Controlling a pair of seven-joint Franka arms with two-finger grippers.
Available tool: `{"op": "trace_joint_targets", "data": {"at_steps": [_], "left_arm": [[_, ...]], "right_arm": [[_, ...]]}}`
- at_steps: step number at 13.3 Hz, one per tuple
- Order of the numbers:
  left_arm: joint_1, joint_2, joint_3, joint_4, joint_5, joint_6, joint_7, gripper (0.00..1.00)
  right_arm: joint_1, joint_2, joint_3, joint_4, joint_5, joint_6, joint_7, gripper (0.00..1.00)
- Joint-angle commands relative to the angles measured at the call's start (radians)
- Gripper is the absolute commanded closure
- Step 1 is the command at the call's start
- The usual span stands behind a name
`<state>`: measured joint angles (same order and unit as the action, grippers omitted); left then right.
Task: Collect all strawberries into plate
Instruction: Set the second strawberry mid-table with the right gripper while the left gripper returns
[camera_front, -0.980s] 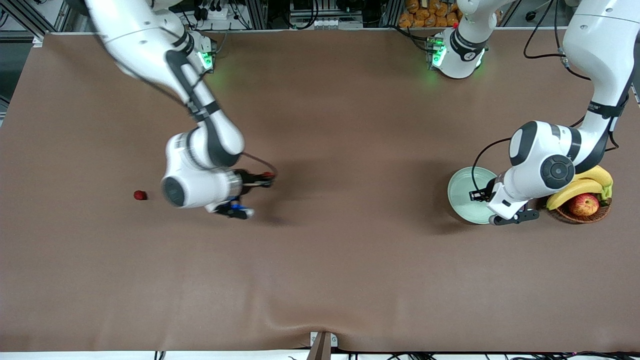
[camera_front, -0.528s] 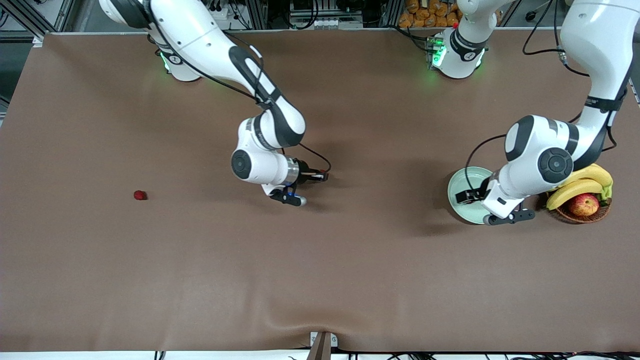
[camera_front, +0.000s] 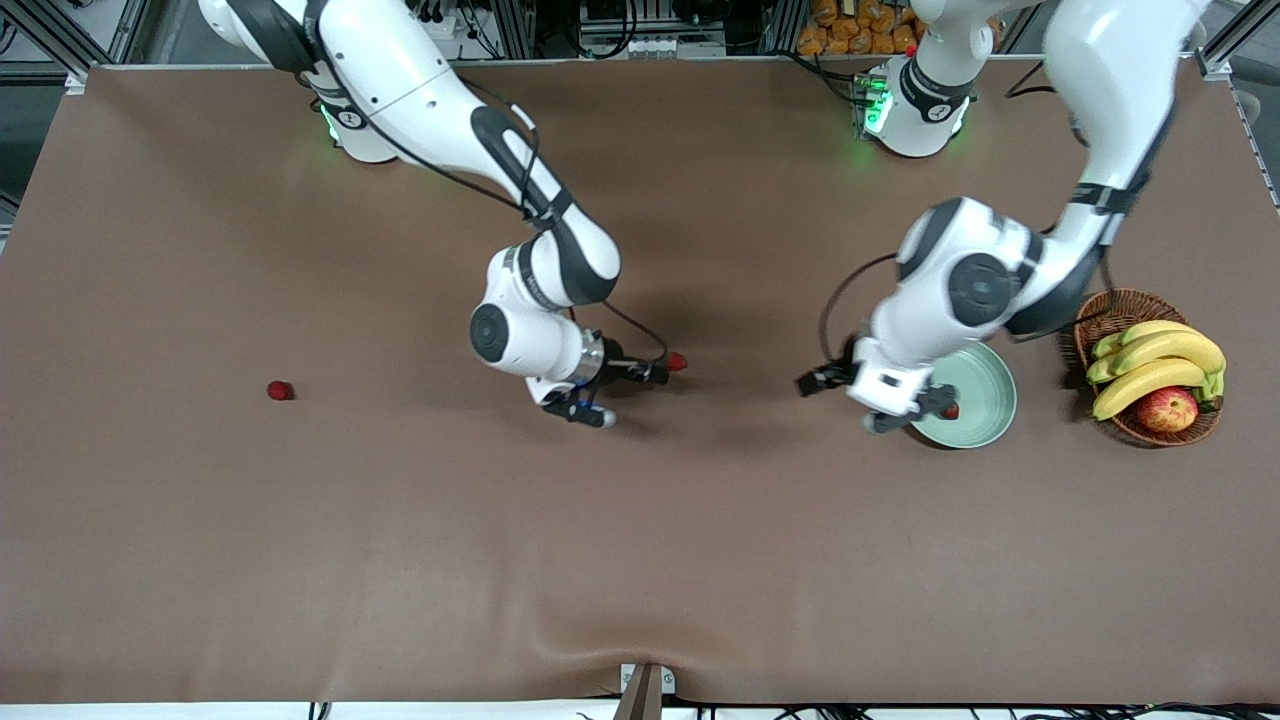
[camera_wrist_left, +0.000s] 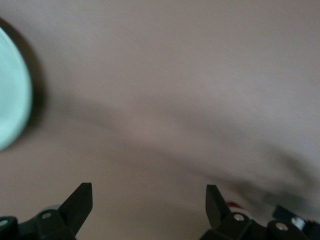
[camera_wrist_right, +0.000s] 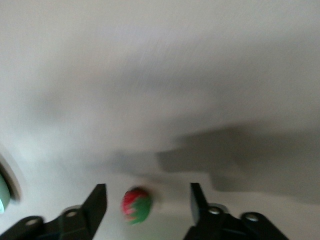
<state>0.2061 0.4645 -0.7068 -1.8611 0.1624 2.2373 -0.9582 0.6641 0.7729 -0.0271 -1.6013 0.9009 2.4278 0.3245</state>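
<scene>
Since the previous frame, left gripper (camera_front: 815, 382) has swung off the plate (camera_front: 985, 395) toward table centre; right gripper (camera_front: 665, 368) has advanced slightly. Plate: glossy, round, mint-green, raised rim, beside wicker basket (camera_front: 1110, 318) at the left arm's end; one strawberry (camera_front: 951, 410) in it. Left gripper jaws wide, empty, over bare brown tablecloth (camera_front: 640, 560). Right gripper jaws parted, a small red berry (camera_wrist_right: 136, 204), green cap, between the fingers (camera_wrist_right: 95, 205), just released. Its axis: cannot tell. Third strawberry (camera_front: 280, 390) lies at the right arm's end.
</scene>
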Motion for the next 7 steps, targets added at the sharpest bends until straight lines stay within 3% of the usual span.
{"op": "trace_joint_targets", "data": {"at_steps": [1,4,7], "left_arm": [[-0.089,0.098,0.006,0.11,0.0,-0.013,-0.129,0.0],[-0.25,0.21,0.056,0.242,0.003,-0.004,-0.31,0.0],[-0.504,0.247,0.25,0.29,0.0,0.056,-0.468,0.0]], "right_arm": [[-0.111,-0.064,0.007,-0.064,-0.017,-0.103,-0.012,0.0],[-0.259,-0.133,-0.007,-0.153,-0.15,-0.13,-0.012,0.0],[-0.42,-0.204,-0.008,-0.184,-0.467,-0.225,-0.013,0.0]]}}
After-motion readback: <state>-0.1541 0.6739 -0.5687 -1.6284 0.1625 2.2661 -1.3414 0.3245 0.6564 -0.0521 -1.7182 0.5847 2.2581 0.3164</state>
